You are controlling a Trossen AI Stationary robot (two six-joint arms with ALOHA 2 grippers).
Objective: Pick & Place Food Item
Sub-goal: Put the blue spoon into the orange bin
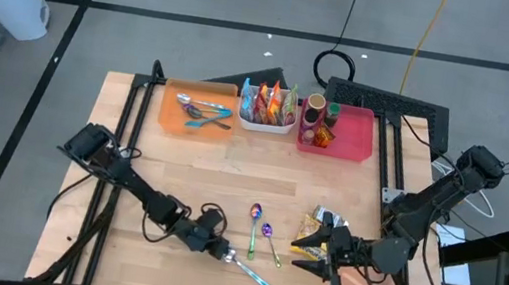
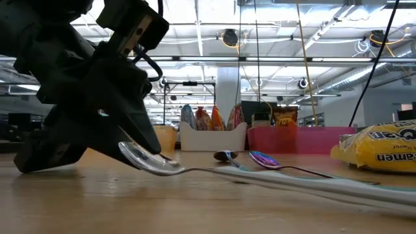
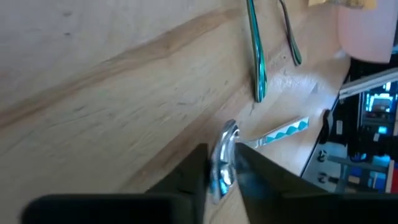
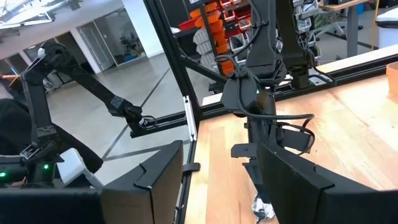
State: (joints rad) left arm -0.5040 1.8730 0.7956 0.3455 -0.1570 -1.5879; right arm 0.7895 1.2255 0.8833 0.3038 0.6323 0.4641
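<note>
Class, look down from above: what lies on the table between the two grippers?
In the high view, two small spoons lie on bare wood between the left gripper and right gripper.

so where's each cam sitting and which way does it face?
High: overhead, straight down on table; both arms, left gripper, right gripper.
Low: table height, level toward bins; left gripper closing on spoon.
Left wrist: along its own fingers at the spoon.
Right wrist: past its own open fingers, across the table to the left arm.
Shared: spoon in high, low, left wrist.
</note>
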